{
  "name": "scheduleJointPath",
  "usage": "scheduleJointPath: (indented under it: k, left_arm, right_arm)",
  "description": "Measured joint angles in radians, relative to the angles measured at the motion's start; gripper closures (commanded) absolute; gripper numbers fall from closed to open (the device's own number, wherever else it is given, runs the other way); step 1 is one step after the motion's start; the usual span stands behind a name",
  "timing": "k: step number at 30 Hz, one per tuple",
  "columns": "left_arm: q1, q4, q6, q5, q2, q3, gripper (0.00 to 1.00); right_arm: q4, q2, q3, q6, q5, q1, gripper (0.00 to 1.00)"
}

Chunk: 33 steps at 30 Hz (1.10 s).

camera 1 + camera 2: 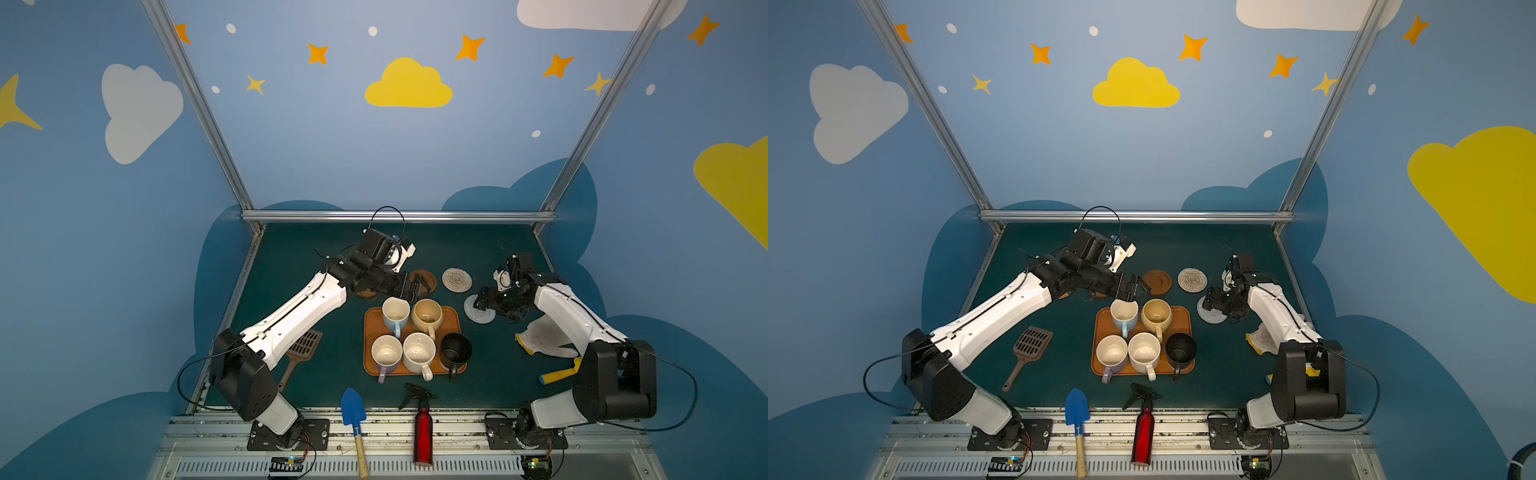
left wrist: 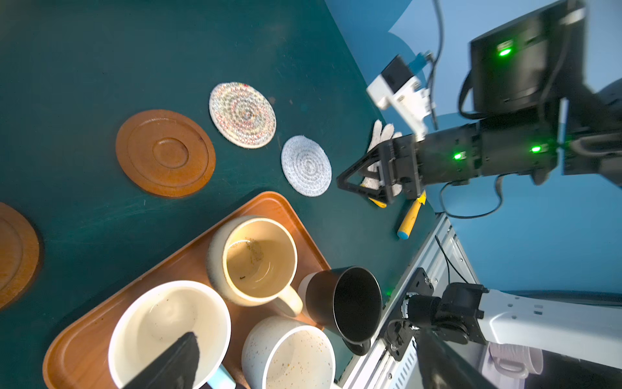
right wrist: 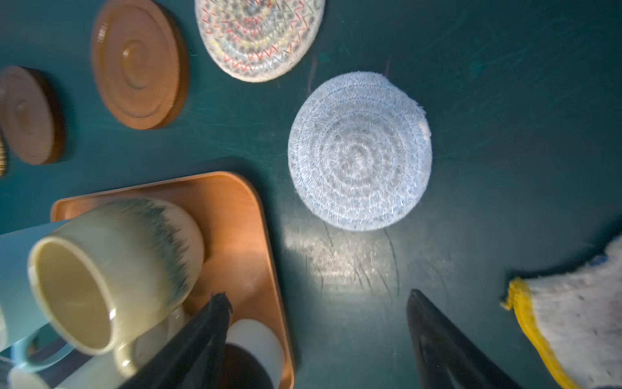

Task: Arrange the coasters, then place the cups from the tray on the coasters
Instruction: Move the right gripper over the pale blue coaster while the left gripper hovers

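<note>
Right end effector (image 3: 319,298), jaws apart and empty, is hovering near the pale grey rope coaster (image 3: 360,151) lying just beside the tray (image 3: 235,208). The coaster is probably light and floppy, best pinched at its rim. Left end effector (image 1: 1133,289), jaws apart, is hanging over the tray's far edge.

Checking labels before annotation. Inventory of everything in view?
tray: 1, orange-brown, centre
mugs: 5, on tray: light blue mug, tan-yellow mug far row; lavender mug, cream speckled mug, black mug near row
wooden coaster: 1, brown, beyond tray
second wooden coaster: 1, brown, left of the first
beige rope coaster: 1, beige, beyond tray, right
pale grey rope coaster: 1, right of tray
striped disc edge: 1, sliver, right wrist view
scoop: 1, brown, left of tray
trowel: 1, blue, wooden handle, front edge
spray bottle: 1, red, front edge
glove: 1, white, right side
yellow-handled tool: 1, blue tip, right side
left gripper: black, open, at light blue mug's rim
right gripper: black, open, empty, near pale grey rope coaster
</note>
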Motion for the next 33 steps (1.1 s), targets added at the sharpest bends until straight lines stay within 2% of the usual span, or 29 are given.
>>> scheduleJointPath:
  k: [12,25,33]
  left_arm:
    - [-0.007,0.038,-0.027,-0.006,0.0,0.0,0.0]
    - [-0.007,0.09,-0.049,-0.006,0.0,-0.027,0.0]
    - [-0.006,0.098,-0.05,-0.017,-0.01,-0.042,0.0]
  right_arm:
    - [0.012,0.248,0.082,-0.043,0.075,0.049,0.35]
    - [-0.02,0.365,0.187,-0.069,0.122,0.09,0.42]
    - [-0.054,0.389,0.212,-0.076,0.199,0.082,0.46]
